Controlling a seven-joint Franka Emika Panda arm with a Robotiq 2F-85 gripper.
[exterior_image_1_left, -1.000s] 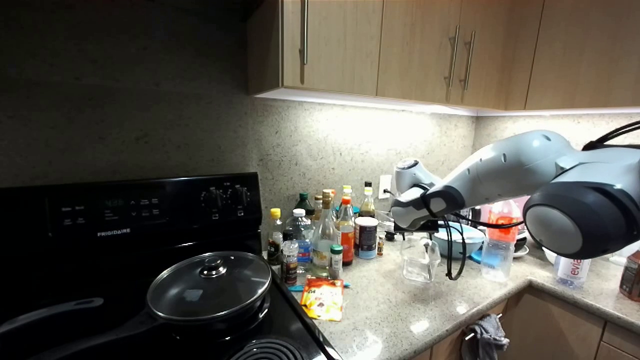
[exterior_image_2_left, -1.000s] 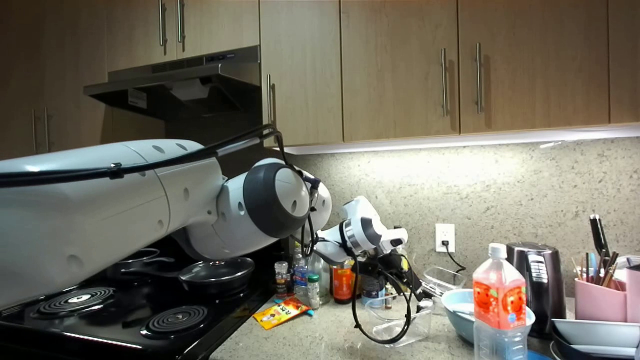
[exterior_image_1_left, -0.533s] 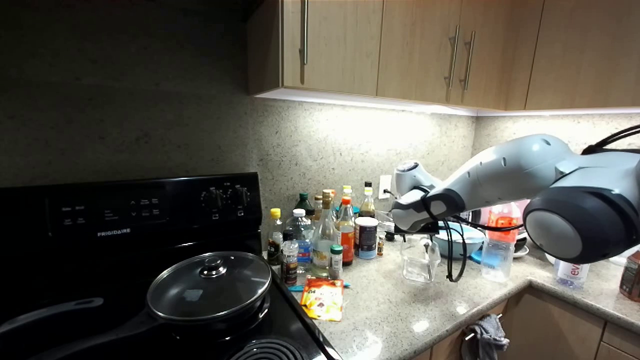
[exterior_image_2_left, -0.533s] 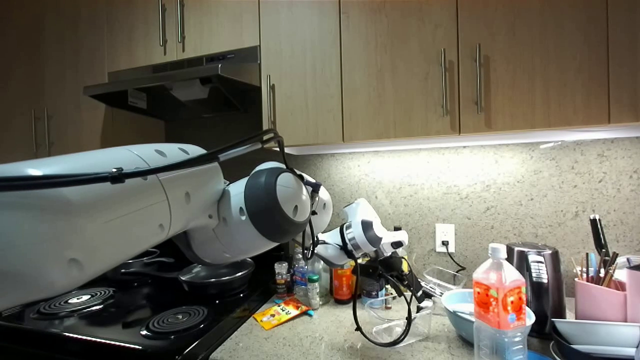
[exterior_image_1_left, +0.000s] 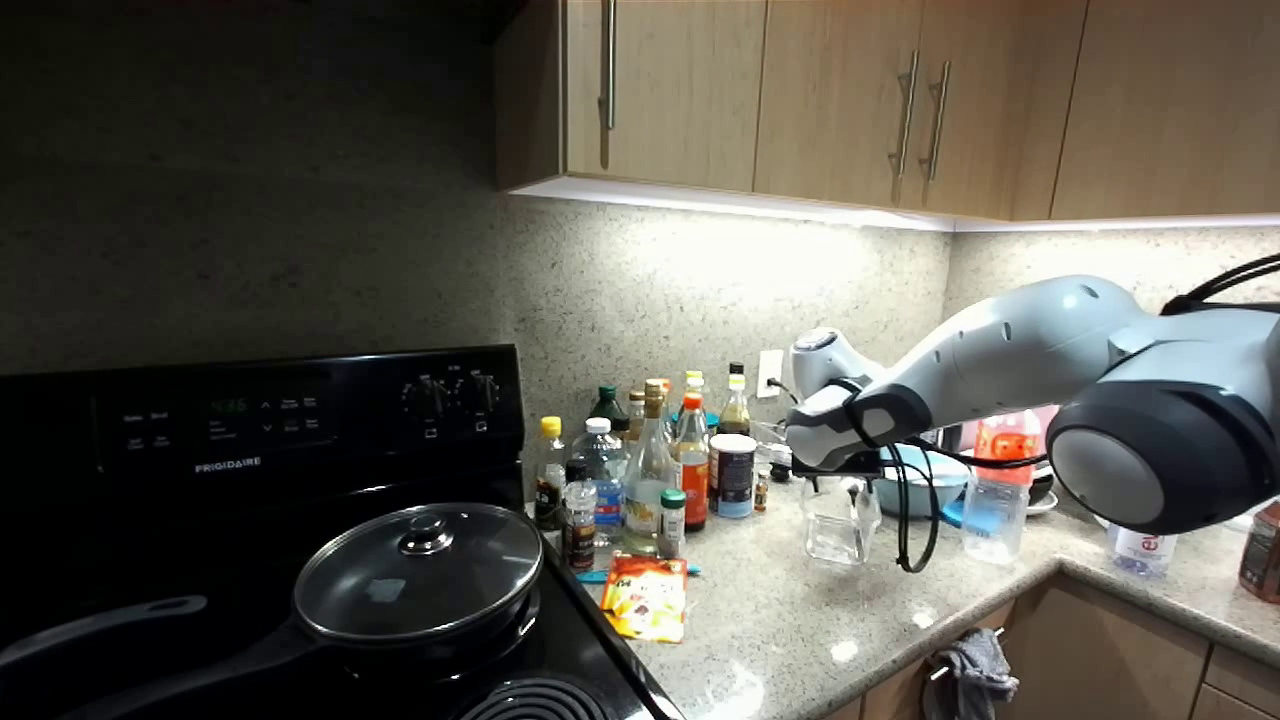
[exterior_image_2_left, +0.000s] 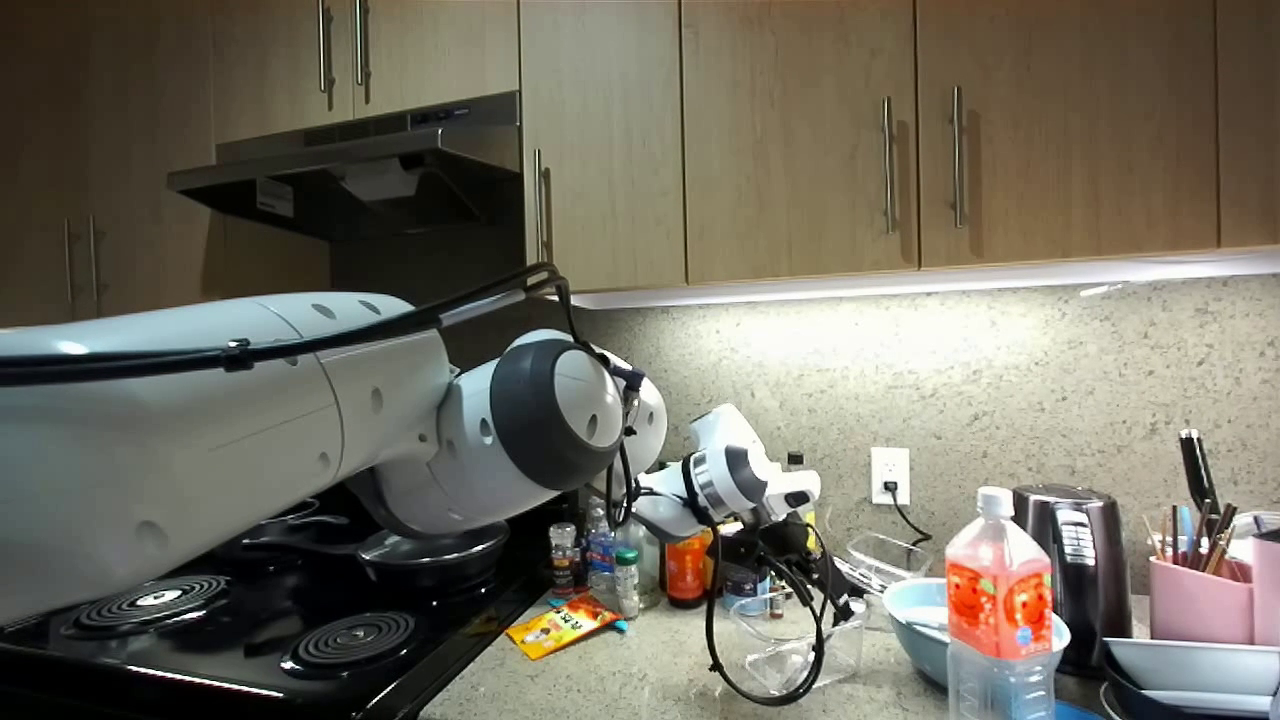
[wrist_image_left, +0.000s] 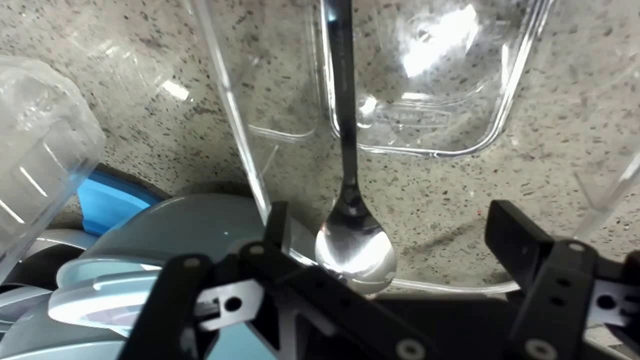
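Evidently, the step in hand is best read as the lining-up for a grasp: a metal spoon (wrist_image_left: 349, 150) is framed between the fingers (wrist_image_left: 517, 240) of the gripper (wrist_image_left: 395, 230) in the wrist view, and no hold on it has yet been made. The spoon is set in a clear container (exterior_image_1_left: 834, 545) on the countertop (exterior_image_1_left: 740, 610), its dark handle seen against the base from the wrist and its shiny bowl end turned toward the gripper; whether that end is propped on the rim cannot be told. For the next move, a closing on the spoon by the bowl end would seem to be called for, preferably with the gap centred beforehand — the spoon is placed closer to one finger than to the other. Height would need to be judged with care, since the container's rim passes close by that nearer finger, and contact there can be neither confirmed nor ruled out. As for the gripper itself, the jaws are spread wide and nothing is gripped — no touch on the spoon is seen. In both exterior views the fingertips are too small or hidden for this to be checked. Near the container, a light-blue bowl (exterior_image_2_left: 915, 645) is seen.
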